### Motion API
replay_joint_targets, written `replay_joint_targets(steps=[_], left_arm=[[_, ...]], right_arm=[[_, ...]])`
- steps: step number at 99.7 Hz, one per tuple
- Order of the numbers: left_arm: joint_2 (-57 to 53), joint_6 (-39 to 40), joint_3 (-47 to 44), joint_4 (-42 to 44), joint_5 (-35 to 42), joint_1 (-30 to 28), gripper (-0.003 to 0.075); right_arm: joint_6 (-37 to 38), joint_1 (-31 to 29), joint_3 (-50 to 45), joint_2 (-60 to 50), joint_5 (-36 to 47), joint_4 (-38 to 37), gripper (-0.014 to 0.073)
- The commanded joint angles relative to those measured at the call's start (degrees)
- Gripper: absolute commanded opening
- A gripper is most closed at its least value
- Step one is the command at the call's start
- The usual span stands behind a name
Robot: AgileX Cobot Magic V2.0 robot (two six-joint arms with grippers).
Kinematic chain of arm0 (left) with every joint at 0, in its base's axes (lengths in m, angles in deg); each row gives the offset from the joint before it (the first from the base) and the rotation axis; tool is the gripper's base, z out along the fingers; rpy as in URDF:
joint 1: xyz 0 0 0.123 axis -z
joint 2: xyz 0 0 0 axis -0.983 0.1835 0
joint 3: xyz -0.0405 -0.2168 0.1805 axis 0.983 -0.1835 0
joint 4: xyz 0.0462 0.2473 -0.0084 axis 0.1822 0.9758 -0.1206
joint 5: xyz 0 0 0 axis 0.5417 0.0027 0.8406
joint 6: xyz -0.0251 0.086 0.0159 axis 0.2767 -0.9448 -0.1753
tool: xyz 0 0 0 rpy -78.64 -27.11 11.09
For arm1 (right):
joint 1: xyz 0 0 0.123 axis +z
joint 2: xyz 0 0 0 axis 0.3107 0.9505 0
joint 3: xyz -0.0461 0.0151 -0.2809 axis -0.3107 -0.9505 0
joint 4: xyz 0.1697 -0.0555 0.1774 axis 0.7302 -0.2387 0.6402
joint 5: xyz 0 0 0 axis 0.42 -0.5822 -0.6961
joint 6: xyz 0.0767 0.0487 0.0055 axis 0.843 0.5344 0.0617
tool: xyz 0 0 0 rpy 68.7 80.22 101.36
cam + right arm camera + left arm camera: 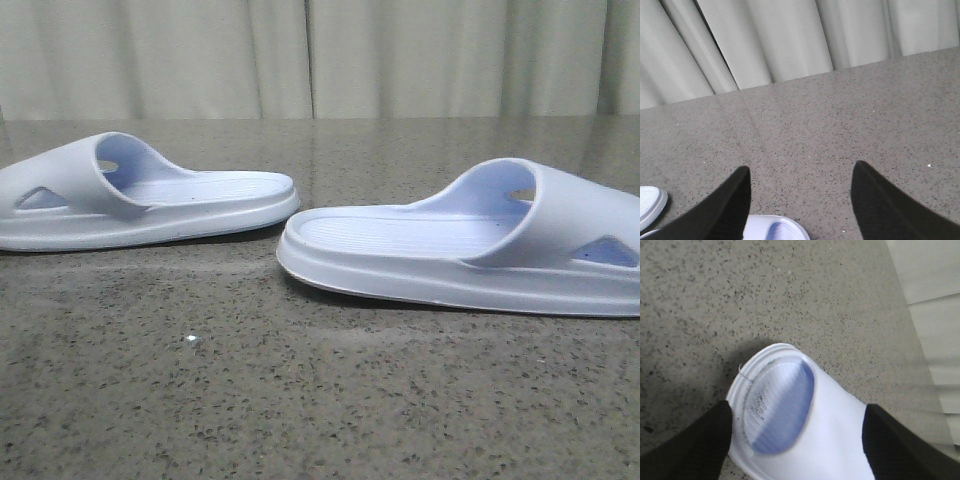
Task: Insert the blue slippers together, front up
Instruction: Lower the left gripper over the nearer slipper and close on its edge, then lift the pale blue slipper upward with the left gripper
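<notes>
Two pale blue-white foam slippers lie sole-down on the speckled table. The left slipper [130,195] has its strap at the far left, the right slipper [470,245] has its strap at the far right, and their open ends nearly meet mid-table. Neither gripper shows in the front view. My left gripper [797,409] is open, its fingers on either side of the left slipper's strap [805,425]. My right gripper [801,167] is open and empty over bare table, with one end of a slipper [775,227] just below the gap.
The table top [300,400] is grey speckled stone. A pale curtain [320,55] hangs along its far edge and shows in the right wrist view [790,40]. The rim of the other slipper [649,205] sits beside my right gripper's finger.
</notes>
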Motion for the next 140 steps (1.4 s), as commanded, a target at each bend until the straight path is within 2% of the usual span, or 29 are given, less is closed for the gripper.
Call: replay_joint_targets(steps=[1,45,99,140], left_arm=[[-0.1,0.2,2.0,-1.6,1.5,0.3,0.0475],[0.6,0.2,2.0,-1.7,4.0,0.3,0.0475],[7.9,0.2,2.0,-4.0,3.8,0.3,0.0475],[11.8,0.0,2.3,-4.6,-2.2,0.8,0.0475]], right_arm=[[0.1,-0.1,2.1,1.0,4.9,0.1,0.0379],[0.1,-0.1,2.1,1.0,4.9,0.1,0.0379],[0.1,-0.1,2.1,1.0,4.9,0.3,0.0379],[0.1,-0.1,2.1,1.0,5.2,0.3,0.0379]])
